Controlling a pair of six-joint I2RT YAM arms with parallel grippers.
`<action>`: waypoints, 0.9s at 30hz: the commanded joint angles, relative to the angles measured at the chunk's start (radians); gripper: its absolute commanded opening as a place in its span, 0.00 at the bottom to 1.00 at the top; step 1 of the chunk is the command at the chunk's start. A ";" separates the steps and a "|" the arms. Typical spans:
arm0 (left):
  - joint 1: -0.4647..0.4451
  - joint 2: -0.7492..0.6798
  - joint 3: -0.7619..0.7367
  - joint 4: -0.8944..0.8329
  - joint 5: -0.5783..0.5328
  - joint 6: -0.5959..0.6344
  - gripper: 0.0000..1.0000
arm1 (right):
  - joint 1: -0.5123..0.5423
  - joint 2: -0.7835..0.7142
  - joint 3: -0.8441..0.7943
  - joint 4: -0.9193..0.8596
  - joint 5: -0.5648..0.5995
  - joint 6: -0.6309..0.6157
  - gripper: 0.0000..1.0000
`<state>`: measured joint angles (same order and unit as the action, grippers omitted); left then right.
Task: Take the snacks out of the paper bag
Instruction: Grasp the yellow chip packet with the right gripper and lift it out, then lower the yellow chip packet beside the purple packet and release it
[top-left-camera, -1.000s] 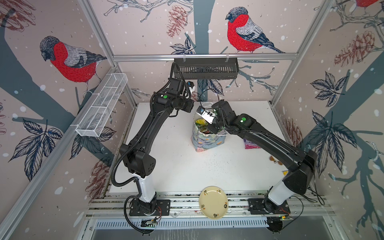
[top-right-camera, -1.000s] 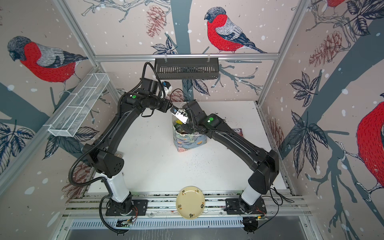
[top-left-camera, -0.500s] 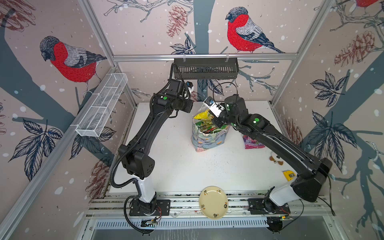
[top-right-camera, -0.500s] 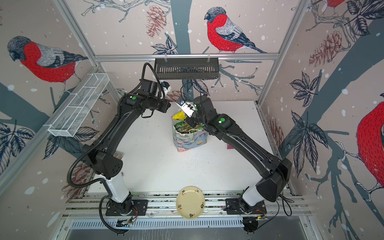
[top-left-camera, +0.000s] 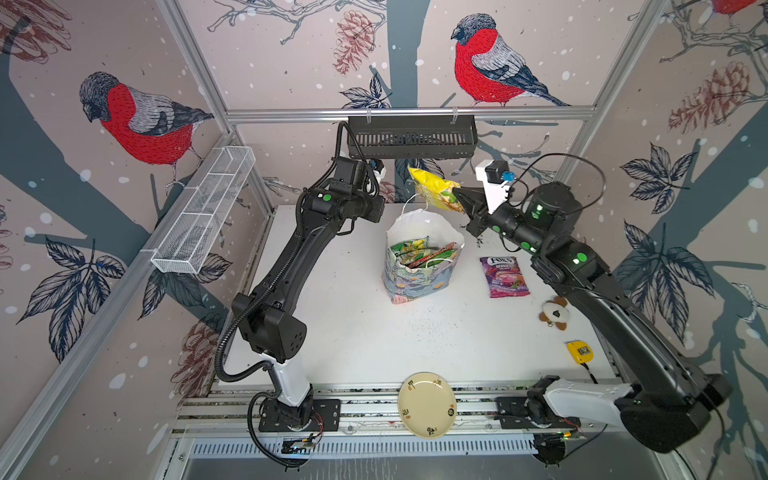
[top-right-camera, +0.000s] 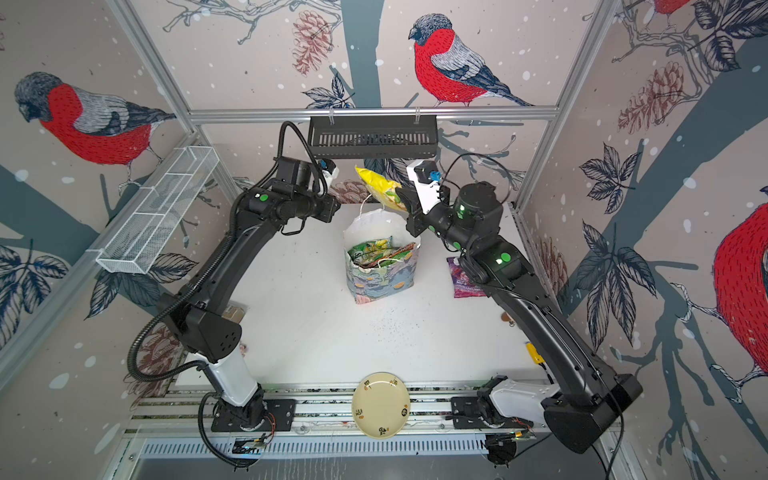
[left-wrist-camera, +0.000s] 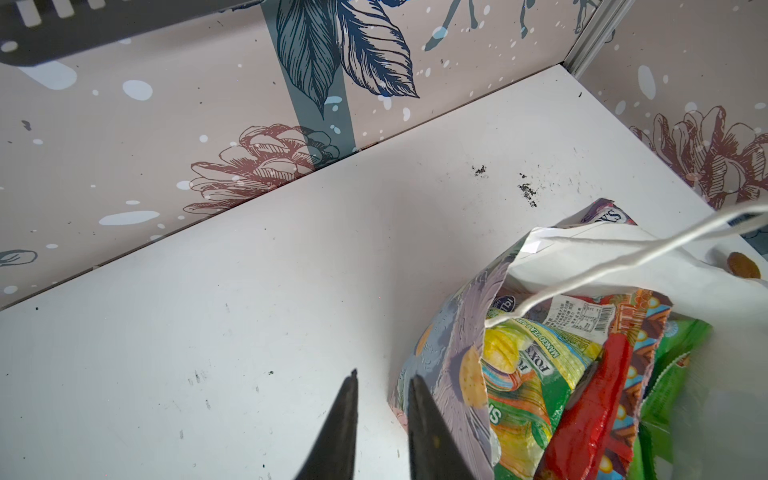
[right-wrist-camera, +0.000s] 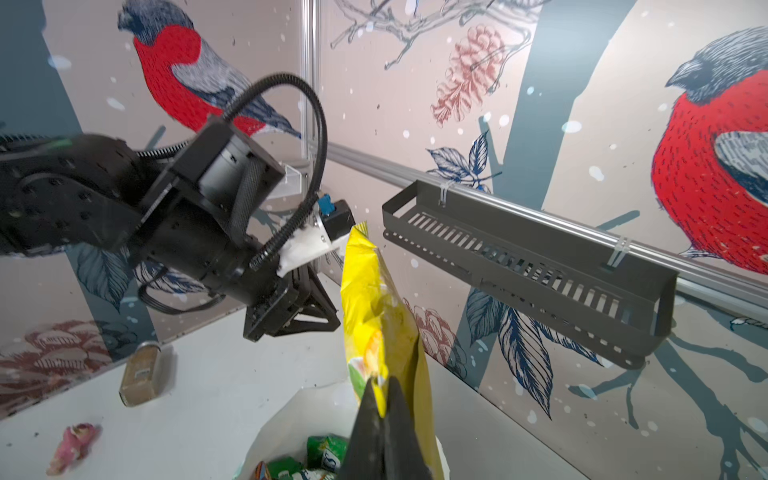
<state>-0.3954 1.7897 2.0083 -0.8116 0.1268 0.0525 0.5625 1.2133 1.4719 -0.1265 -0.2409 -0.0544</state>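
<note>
Bullfinch-papered walls are framing the bench (top-left-camera: 332, 340); right claw (top-left-camera: 457, 194) is clamping the yellow packet (top-left-camera: 432, 187) above the paper bag (top-left-camera: 415, 282); left claw (left-wrist-camera: 384, 374) is hovering, narrowly parted.

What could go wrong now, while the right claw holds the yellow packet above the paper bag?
1. The right claw pinches the yellow packet only near one end, so it may slip and fall back into the paper bag.
2. The left claw hangs beside the bag, not on it; the bag could tip when more packets are pulled.
3. The white cord handle lies across the opening and may catch a claw.
</note>
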 joint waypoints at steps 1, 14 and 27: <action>0.000 -0.013 0.000 0.035 -0.009 0.000 0.24 | -0.029 -0.040 -0.013 0.113 0.024 0.092 0.00; 0.000 -0.023 -0.005 0.035 -0.036 0.006 0.28 | -0.194 -0.133 -0.038 -0.050 0.429 0.164 0.00; 0.000 -0.024 -0.029 0.034 -0.039 -0.006 0.29 | -0.394 0.007 -0.314 -0.123 0.220 0.433 0.00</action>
<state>-0.3954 1.7752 1.9827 -0.7979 0.1009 0.0525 0.1802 1.1992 1.1843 -0.2756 0.0681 0.2966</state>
